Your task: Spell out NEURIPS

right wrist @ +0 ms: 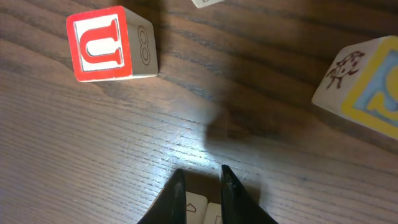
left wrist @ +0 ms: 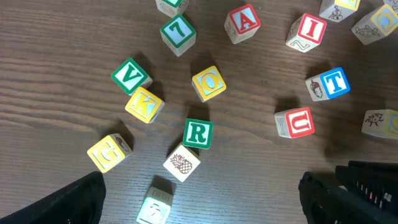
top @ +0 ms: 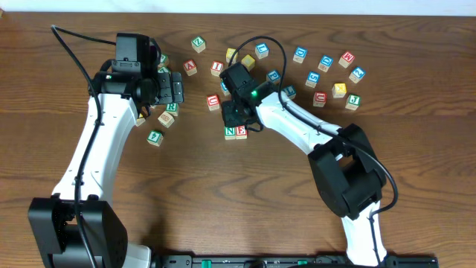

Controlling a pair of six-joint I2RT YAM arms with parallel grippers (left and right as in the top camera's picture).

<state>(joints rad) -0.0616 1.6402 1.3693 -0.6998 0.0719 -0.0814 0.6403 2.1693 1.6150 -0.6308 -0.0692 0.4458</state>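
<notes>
Two cubes stand side by side at mid-table, the green N (top: 230, 132) and the red E (top: 241, 132). My right gripper (top: 236, 117) hangs just behind them. Its fingers (right wrist: 180, 193) are almost together with nothing between the tips (right wrist: 202, 175), and two pale cube tops (right wrist: 198, 208) show beneath them. The red U cube (right wrist: 102, 43) (top: 213, 102) lies apart to the left. My left gripper (left wrist: 199, 202) (top: 175, 88) is wide open above the green R cube (left wrist: 198, 133) (top: 172, 108). The red I cube (left wrist: 309, 30) (top: 217, 68) sits farther back. I cannot make out a P cube.
Loose cubes surround the R: V (left wrist: 130, 76), K (left wrist: 144, 104), O (left wrist: 209, 83), G (left wrist: 109, 152), a pineapple face (left wrist: 181, 163), A (left wrist: 243, 22), T (left wrist: 329, 83). Several more cubes (top: 327, 74) are scattered at the back right. A yellow-and-blue cube (right wrist: 367, 87) lies right of my right fingers.
</notes>
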